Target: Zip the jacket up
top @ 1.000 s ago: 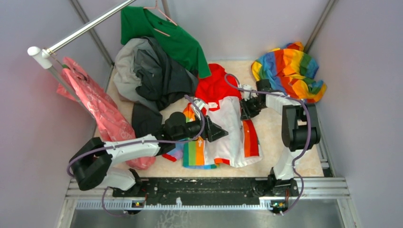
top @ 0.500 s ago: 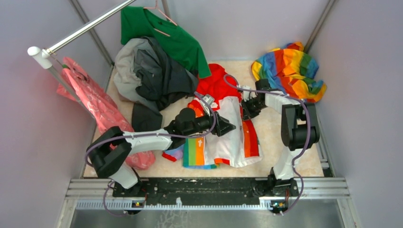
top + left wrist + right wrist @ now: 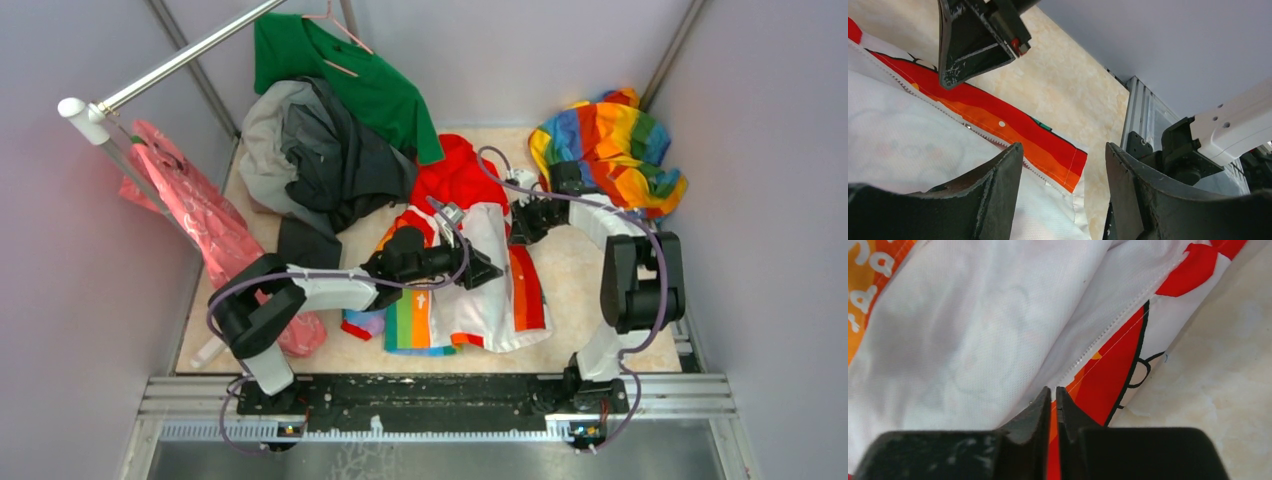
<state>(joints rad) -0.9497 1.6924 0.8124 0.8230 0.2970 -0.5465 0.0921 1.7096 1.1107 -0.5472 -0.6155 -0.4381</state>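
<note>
Below the fingertips of your right hand runs the orange-red zipper edge of the jacket. That hand is nearly shut, empty, above it, at the end nearer the red hood. Just below those fingertips your left hand is released, jaws apart with nothing between them, poised over the white panel and the zipper teeth. The jacket lies spread on the surface with its front open.

Watch the right pinch: only the very tips carry the cloth, so a pull along the zipper could slip it free. The slider cannot be found in any view (it may be hidden under a fold). If your left hand closes where it is, it may gather loose white cloth instead. Slack fabric could also bunch into the track.

Farther out, beyond your left hand, the dark grey garment lies near the jacket's sleeve side. It is the likeliest thing for that arm to drag. Behind it hang the green shirt and the pink cloth. Beyond your right hand the rainbow cloth sits well apart.
</note>
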